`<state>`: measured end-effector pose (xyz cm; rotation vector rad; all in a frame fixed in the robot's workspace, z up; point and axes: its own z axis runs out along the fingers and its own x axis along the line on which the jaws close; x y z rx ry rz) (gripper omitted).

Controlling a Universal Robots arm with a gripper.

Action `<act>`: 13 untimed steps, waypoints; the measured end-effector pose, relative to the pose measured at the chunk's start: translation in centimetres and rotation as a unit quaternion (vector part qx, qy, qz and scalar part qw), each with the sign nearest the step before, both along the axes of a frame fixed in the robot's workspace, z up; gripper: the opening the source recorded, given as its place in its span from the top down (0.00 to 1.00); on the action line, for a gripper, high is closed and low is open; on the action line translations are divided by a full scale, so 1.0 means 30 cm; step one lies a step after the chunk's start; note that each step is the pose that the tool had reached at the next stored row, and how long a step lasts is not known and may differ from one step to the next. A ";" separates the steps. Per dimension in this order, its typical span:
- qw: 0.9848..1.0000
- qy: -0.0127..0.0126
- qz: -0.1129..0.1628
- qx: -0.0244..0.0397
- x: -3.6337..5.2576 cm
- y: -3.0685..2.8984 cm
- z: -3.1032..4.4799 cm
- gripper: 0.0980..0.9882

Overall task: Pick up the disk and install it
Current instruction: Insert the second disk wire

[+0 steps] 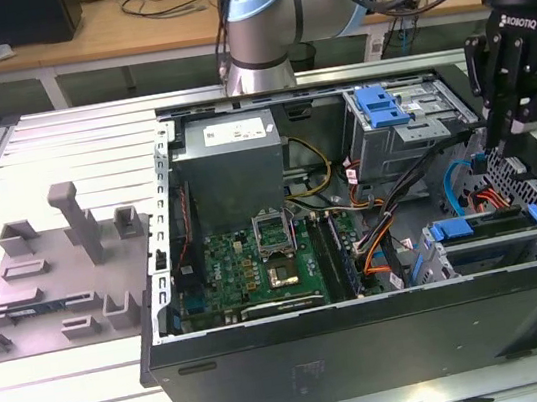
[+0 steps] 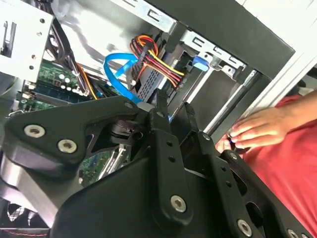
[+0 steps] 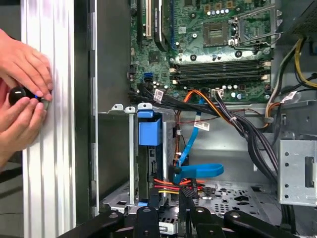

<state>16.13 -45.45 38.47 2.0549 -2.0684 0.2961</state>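
As the disk (image 1: 480,250), silver with a blue frame, seems to sit in the lower bay of the computer case (image 1: 371,342) at the exterior view's right, I judge the installing nearly done; the gripper (image 1: 505,147) hangs above it. In the second wrist view its jaws stand narrow and hold nothing. In the first wrist view a blue tab (image 3: 149,131) marks that bay; any last push would need to go straight along it

The computer case (image 1: 370,337) is matt black metal outside and bare grey sheet metal inside. The drive cage (image 1: 487,244) is dull grey metal with a glossy blue plastic latch (image 1: 452,229). The gripper (image 1: 508,110) is matt black with shiny screw heads. The fixture (image 1: 58,283) on the exterior view's left looks like matt grey plastic, resting on a ribbed, brushed aluminium table (image 1: 59,151).
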 end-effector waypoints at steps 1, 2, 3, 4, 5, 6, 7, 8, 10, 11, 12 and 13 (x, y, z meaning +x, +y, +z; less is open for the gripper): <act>1.000 0.000 0.000 -0.005 -0.005 0.010 -0.006 0.77; 1.000 0.000 0.000 -0.008 -0.008 0.018 -0.009 0.77; 1.000 0.000 0.000 -0.010 -0.011 0.024 -0.012 0.77; 1.000 0.000 0.000 -0.016 -0.018 0.037 -0.020 0.77; 1.000 0.000 0.000 -0.020 -0.024 0.042 -0.025 0.77; 1.000 0.000 0.000 -0.025 -0.032 0.046 -0.033 0.77; 1.000 0.000 -0.001 -0.028 -0.035 0.047 -0.038 0.77; 1.000 0.000 -0.003 -0.030 -0.035 0.047 -0.042 0.77; 0.999 0.000 -0.010 -0.031 -0.036 0.047 -0.046 0.77; 0.999 0.000 -0.014 -0.031 -0.036 0.047 -0.048 0.77; 0.999 0.001 -0.019 -0.032 -0.036 0.047 -0.049 0.77; 0.999 0.001 -0.024 -0.031 -0.036 0.047 -0.050 0.77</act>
